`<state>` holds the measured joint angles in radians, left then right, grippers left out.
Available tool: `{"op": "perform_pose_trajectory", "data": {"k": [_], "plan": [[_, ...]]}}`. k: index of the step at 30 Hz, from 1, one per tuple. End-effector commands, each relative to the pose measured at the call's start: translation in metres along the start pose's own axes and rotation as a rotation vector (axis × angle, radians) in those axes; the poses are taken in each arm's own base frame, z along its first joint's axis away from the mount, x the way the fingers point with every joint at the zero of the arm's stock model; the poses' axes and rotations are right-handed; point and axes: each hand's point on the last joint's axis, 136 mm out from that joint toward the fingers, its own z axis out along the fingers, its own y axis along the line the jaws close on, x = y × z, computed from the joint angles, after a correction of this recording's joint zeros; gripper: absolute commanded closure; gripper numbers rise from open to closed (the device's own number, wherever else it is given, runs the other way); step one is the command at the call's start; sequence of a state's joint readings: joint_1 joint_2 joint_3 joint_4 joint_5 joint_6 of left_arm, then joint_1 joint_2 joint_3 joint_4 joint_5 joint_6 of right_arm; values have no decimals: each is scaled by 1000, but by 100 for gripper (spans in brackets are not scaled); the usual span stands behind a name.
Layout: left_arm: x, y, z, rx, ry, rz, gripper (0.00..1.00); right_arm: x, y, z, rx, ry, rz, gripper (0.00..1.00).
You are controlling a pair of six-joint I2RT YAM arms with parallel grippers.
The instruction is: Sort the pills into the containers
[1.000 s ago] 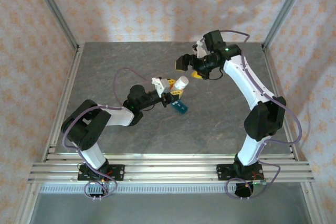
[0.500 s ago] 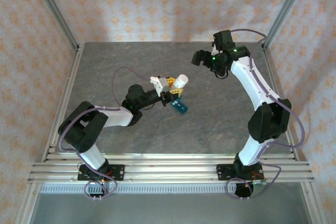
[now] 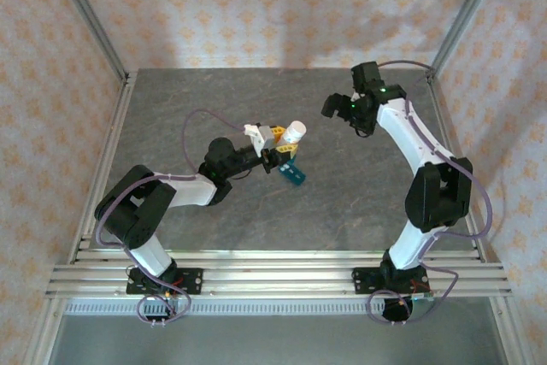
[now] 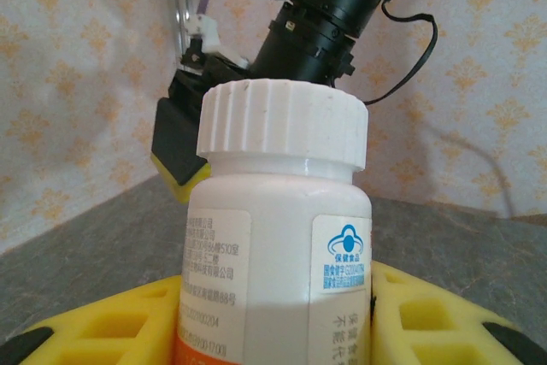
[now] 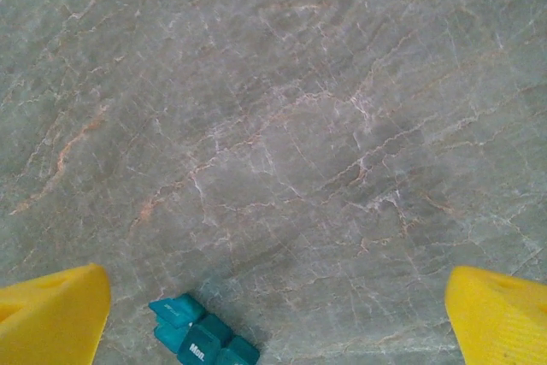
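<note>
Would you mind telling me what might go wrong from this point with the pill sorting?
1. The left pincer grips the white bottle low on its body and tilted; it may slip or twist when the cap is turned.
2. The right pincer stands open, well away from the cap; a misaligned approach could knock the bottle.
3. The teal pill box lies loose close beside the left pincer; a bump could shove it.

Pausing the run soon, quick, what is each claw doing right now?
Left claw: closed on the white bottle.
Right claw: open, holding nothing.
</note>
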<state>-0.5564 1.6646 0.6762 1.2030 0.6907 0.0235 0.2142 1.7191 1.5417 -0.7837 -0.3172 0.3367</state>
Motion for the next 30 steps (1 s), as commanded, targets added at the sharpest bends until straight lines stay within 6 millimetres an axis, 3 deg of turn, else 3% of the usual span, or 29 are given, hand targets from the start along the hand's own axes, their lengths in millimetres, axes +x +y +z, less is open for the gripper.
{"op": "perform_pose_trajectory", "data": {"k": [1, 8, 10, 14, 21, 30], "plan": [[-27, -1, 2, -8, -86, 44, 100, 0, 10, -3, -124, 23, 34, 0], [-25, 0, 0, -16, -81, 29, 100, 22, 36, -3, -339, 98, 59, 1], [-25, 0, 0, -18, -80, 31, 100, 26, 40, -10, -374, 94, 60, 6], [-23, 0, 0, -17, -76, 25, 100, 29, 55, -37, -475, 70, 56, 19], [-19, 0, 1, -17, -70, 17, 100, 52, 85, -91, -570, 20, -117, 27], [-16, -1, -1, -13, -61, 11, 100, 75, 105, -113, -528, -8, -292, 34]]}}
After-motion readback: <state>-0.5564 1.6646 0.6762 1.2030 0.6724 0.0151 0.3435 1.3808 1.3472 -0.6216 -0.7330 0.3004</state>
